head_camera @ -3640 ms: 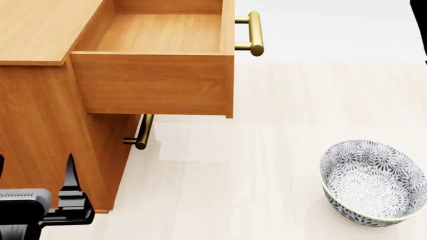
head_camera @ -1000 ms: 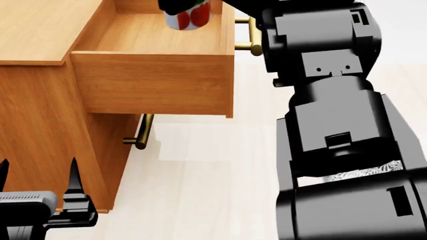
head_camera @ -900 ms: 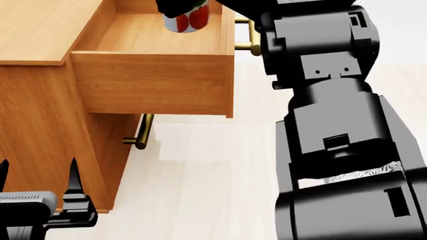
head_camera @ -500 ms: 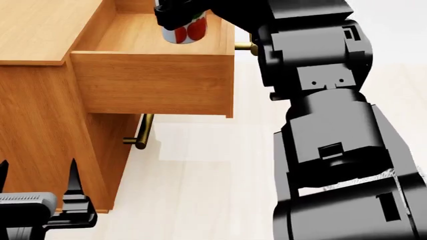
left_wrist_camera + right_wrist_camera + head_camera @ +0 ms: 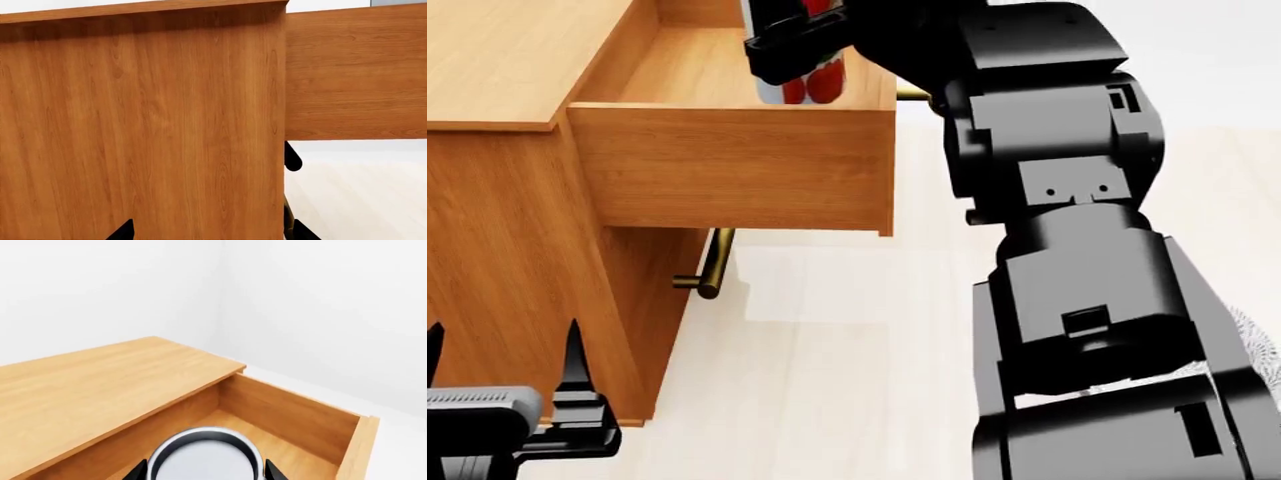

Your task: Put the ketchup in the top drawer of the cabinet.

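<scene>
Orange-brown wood cabinet (image 5: 507,200) fills left of head view; top drawer (image 5: 734,175) pulled open, upper centre. Right gripper (image 5: 794,45) at top centre, jaws closed on ketchup (image 5: 807,85); can hangs inside open drawer, lower part hidden behind drawer wall. Right wrist view: silver lid (image 5: 205,460) at bottom centre, fingers either side. Left gripper (image 5: 501,385) at lower left beside cabinet side, fingers parted, holding nothing. Lower drawer's brass handle (image 5: 711,262) below.
</scene>
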`<state>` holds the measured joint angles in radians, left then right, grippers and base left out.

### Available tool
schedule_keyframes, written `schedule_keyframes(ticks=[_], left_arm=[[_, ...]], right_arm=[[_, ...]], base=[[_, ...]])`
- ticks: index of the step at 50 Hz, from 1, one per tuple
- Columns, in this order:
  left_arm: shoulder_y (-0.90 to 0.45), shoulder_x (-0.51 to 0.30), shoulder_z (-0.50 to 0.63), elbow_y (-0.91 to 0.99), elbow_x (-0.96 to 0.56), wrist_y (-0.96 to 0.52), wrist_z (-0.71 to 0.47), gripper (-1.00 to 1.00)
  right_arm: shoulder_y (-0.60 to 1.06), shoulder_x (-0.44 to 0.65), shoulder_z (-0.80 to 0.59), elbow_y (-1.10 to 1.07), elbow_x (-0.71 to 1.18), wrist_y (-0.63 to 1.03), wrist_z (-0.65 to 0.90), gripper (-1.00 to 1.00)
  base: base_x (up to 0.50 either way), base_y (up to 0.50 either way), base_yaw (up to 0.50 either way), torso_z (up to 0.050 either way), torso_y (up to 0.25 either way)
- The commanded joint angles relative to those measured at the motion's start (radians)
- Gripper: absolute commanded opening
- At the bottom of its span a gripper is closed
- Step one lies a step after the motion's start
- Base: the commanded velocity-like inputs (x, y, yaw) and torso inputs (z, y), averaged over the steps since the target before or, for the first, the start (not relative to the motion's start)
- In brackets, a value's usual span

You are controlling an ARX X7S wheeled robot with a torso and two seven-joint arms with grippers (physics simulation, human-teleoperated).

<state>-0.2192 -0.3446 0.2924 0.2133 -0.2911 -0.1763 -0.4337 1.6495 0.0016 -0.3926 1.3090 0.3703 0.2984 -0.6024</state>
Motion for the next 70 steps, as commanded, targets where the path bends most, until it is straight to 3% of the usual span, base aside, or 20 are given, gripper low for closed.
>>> schedule_keyframes(ticks=[1, 34, 35, 50, 55, 70], left_arm=[[0.000, -0.003, 0.003, 0.004, 0.000, -0.002, -0.004, 1.00], [-0.004, -0.006, 0.008, -0.020, -0.003, 0.013, -0.004, 1.00], [-0.003, -0.007, 0.007, -0.017, -0.005, 0.012, -0.004, 1.00], [-0.004, -0.009, 0.011, -0.011, -0.007, 0.008, -0.008, 1.00], [-0.007, -0.009, 0.014, -0.013, -0.007, 0.007, -0.008, 1.00], [-0.011, -0.013, 0.019, -0.005, -0.008, 0.007, -0.008, 1.00]], right_arm=[[-0.009, -0.001, 0.031, 0.000, -0.042, -0.014, -0.011, -1.00], [-0.049, -0.001, 0.039, 0.000, -0.045, -0.025, -0.003, -1.00], [-0.047, -0.001, 0.045, 0.000, -0.048, -0.023, 0.002, 1.00], [-0.049, -0.001, 0.096, 0.000, -0.088, -0.052, 0.015, 1.00], [-0.038, -0.001, 0.154, 0.000, -0.069, -0.191, 0.074, 1.00], [0.054, 0.001, 0.380, 0.000, -0.205, -0.205, 0.136, 1.00]], base=[[0.00, 0.00, 0.00, 0.000, 0.000], [0.00, 0.00, 0.00, 0.000, 0.000], [0.00, 0.00, 0.00, 0.000, 0.000], [0.00, 0.00, 0.00, 0.000, 0.000], [0.00, 0.00, 0.00, 0.000, 0.002], [0.00, 0.00, 0.00, 0.000, 0.000]])
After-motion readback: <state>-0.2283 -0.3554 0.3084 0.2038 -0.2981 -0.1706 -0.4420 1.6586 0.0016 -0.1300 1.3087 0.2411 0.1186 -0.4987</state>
